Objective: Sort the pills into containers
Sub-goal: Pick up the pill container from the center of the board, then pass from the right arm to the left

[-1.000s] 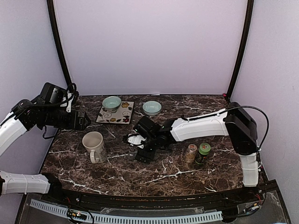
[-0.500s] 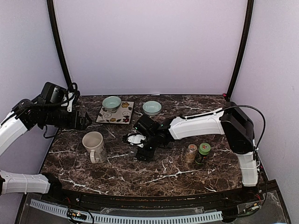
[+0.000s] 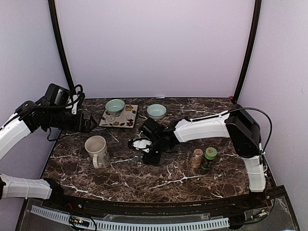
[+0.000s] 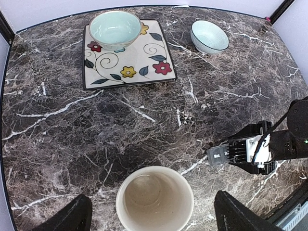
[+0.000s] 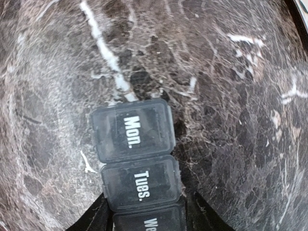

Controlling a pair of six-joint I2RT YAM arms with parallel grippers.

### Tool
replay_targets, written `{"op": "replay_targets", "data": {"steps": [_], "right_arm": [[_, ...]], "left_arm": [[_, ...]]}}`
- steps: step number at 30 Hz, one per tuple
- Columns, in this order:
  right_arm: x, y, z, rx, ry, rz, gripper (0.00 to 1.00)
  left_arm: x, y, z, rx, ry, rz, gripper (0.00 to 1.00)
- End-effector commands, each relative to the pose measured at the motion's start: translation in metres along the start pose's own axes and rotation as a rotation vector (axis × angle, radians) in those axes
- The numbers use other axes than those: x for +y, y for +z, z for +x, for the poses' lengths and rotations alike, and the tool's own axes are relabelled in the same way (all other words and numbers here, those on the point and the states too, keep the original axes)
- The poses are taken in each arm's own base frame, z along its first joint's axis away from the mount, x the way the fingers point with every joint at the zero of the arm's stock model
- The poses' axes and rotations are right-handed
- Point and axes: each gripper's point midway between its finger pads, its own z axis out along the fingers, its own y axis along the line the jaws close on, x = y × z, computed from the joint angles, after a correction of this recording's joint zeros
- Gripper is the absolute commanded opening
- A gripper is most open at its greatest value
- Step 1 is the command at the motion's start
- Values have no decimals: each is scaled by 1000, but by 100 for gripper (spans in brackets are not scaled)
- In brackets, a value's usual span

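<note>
The pill organizer (image 5: 135, 156) lies flat on the marble bench (image 3: 192, 183) near the centre of the top view, with its Mon. and Tues. lids closed. The right end effector (image 5: 144, 219) straddles it, fingers (image 5: 94, 219) just beside its long edges; I cannot tell whether it is grasping. The left end effector (image 3: 88, 123) hangs released, up and left of the mug (image 3: 97, 150). Two pill bottles (image 3: 197, 158) stand at centre right.

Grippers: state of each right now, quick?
Left gripper: open, holding nothing.
Right gripper: straddling the pill organizer; cannot tell whether it grips.
</note>
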Motion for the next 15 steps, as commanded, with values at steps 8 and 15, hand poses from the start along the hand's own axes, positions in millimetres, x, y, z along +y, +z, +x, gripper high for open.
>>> {"op": "replay_targets", "data": {"steps": [8,15], "right_arm": [[-2,-53,-38,-174,113,-41,43],[0,-108,-56,-318,220,-49,43]], "left_arm": [[-59,2,-30,-91,61,305,91],[-108,1,-49,-114,104,568,92]]}}
